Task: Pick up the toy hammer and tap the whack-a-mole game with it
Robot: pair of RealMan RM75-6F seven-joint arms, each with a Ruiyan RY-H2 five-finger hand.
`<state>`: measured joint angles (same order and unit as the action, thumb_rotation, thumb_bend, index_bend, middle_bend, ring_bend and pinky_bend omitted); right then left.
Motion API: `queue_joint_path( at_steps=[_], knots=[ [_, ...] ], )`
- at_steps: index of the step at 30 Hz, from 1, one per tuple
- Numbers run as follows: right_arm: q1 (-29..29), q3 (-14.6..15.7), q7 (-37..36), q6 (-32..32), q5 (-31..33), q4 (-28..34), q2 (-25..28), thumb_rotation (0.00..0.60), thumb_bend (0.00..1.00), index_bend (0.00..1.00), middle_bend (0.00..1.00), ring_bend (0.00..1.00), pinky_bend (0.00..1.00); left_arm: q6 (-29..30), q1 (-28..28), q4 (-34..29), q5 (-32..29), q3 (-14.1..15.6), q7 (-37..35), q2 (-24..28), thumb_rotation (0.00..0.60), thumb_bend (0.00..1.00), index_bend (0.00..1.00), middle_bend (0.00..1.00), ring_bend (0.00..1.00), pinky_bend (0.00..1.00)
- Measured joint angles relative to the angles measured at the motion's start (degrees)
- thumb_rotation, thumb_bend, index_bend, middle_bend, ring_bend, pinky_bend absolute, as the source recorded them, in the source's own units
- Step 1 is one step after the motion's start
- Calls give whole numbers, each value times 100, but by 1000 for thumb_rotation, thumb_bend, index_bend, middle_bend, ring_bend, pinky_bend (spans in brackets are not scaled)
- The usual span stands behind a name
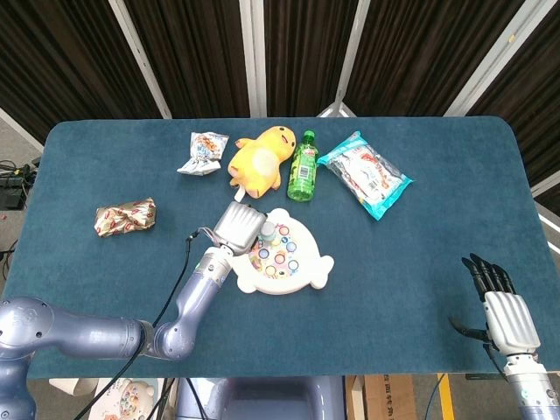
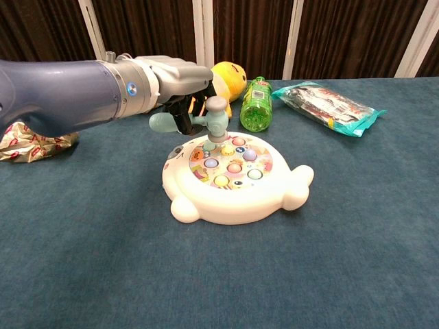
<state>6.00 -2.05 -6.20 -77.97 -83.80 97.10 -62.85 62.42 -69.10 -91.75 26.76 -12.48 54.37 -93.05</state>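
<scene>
The white whack-a-mole game [image 1: 302,271] [image 2: 274,195] with coloured buttons lies mid-table. My left hand [image 1: 236,225] [image 2: 175,79] grips the toy hammer [image 2: 206,120] by its pale teal handle. The grey hammer head [image 1: 267,231] [image 2: 217,116] stands upright and comes down on the game's back-left buttons. My right hand [image 1: 501,306] rests open near the table's front right corner, far from the game, and shows only in the head view.
Behind the game lie a yellow plush duck [image 1: 260,159] [image 2: 230,75], a green bottle [image 1: 303,166] [image 2: 256,104] and a snack bag [image 1: 365,173] [image 2: 329,106]. A small packet [image 1: 201,153] and a foil-wrapped snack [image 1: 125,216] [image 2: 27,140] sit to the left.
</scene>
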Motion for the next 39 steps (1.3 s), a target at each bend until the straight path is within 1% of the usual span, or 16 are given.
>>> queue_joint_path(
  at_steps=[19,31,39],
  knots=[
    [9,20,-7,18,-17,22,12,600,221,0,0,0,0,16,-46,387,62,55,-21,-371,600,692,679,515,413,556],
    [13,23,-24,30,-10,45,21,600,221,0,0,0,0,-46,-48,549,-72,145,111,-515,600,692,680,515,413,556],
    [14,22,-17,25,-12,41,18,600,221,0,0,0,0,40,-12,449,40,56,16,-470,600,692,679,515,413,556]
  ],
)
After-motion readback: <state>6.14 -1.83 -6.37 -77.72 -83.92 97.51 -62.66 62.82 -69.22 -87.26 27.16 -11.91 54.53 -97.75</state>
